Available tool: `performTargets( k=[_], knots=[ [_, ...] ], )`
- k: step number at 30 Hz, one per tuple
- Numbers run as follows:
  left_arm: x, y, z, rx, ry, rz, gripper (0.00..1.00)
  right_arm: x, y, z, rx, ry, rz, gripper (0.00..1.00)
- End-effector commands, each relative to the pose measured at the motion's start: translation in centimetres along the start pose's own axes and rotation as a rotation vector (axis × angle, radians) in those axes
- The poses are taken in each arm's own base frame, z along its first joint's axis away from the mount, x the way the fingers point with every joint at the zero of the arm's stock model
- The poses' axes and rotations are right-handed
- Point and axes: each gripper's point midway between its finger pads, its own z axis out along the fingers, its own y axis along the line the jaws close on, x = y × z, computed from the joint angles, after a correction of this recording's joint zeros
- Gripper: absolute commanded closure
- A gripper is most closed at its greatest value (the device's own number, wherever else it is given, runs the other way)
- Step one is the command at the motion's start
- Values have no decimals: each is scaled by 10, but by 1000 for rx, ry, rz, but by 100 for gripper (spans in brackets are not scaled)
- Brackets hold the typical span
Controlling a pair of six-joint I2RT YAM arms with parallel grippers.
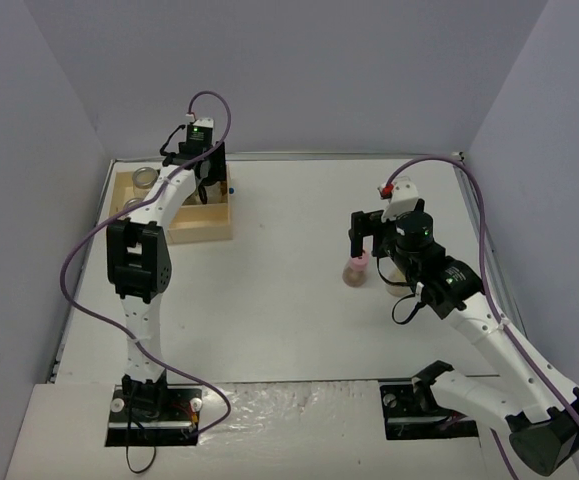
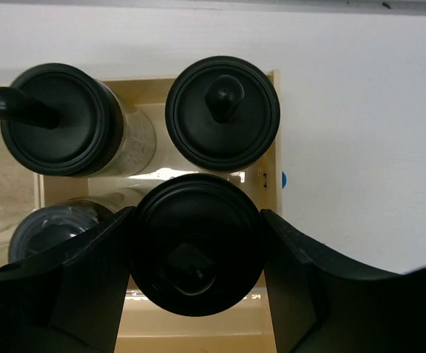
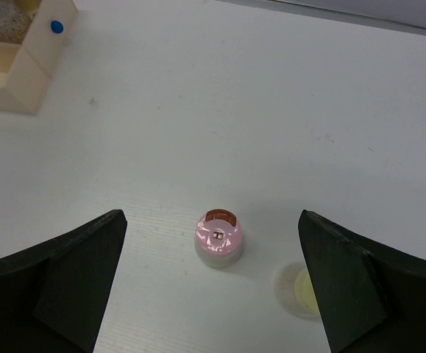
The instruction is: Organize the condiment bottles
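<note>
My left gripper (image 2: 196, 294) is shut on a black-capped jar (image 2: 196, 243), its fingers (image 2: 87, 279) pressed on both sides of the cap, over the light wooden tray (image 2: 271, 147). Two more black-capped jars (image 2: 58, 118) (image 2: 222, 110) stand in the tray's far compartments. A clear-topped jar (image 2: 47, 232) sits at lower left. In the top view the left gripper (image 1: 209, 185) is over the tray (image 1: 204, 232). My right gripper (image 3: 211, 228) is open and empty above the pink-capped jar (image 3: 218, 239) (image 1: 354, 270). The yellow-green-capped jar (image 3: 297, 290) stands beside it, partly hidden by the right finger.
The tray's corner with a blue dot (image 3: 57, 27) shows at the top left of the right wrist view. A clear-topped jar (image 1: 145, 178) sits at the tray's far left. White walls close in the table on three sides.
</note>
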Motion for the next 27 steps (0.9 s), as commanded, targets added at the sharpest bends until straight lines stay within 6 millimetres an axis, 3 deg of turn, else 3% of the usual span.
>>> performTargets(
  k=[1, 8, 11, 20, 27],
  knots=[
    [-91, 1, -41, 31, -255, -36, 100, -27, 2, 1, -10, -76, 23, 0],
    [-70, -3, -17, 49, -213, -41, 99, -25, 4, 3, -15, -67, 26, 0],
    [-54, -6, -9, 61, -180, -54, 91, -24, 4, 3, -15, -65, 28, 0],
    [-30, -10, 0, 74, -146, -73, 55, -19, 7, 5, -30, -50, 38, 0],
    [-36, -13, -16, 92, -161, -79, 8, -22, 9, 0, -46, -66, 53, 0]
  ],
)
